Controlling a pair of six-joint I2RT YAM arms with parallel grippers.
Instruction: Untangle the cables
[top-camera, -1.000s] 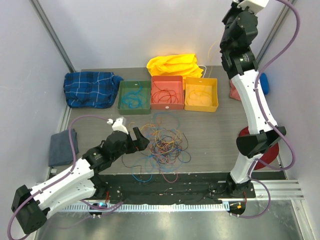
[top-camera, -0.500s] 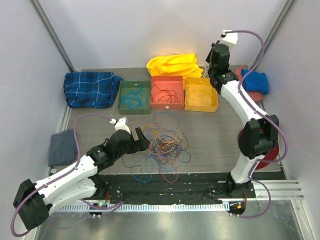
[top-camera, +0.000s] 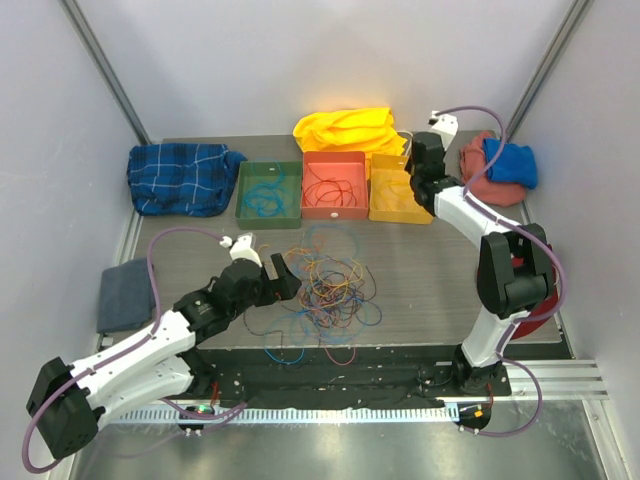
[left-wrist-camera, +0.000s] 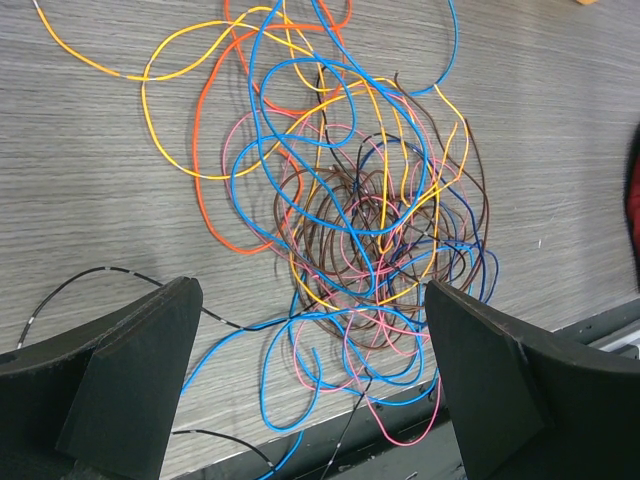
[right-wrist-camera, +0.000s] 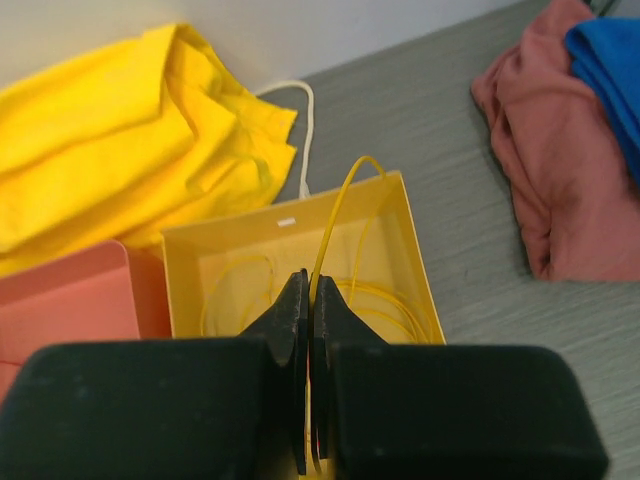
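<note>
Yellow cable (right-wrist-camera: 329, 212) lower end hidden between jaws; red box (right-wrist-camera: 60, 290) cut off at left edge.

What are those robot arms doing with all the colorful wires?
They seem to be sorting a tangle of cables by color. The right arm's fingers are pinched shut on a yellow cable, holding it over the yellow bin. The left arm's fingers are wide open right at the tangled pile on the table, holding nothing.
</note>
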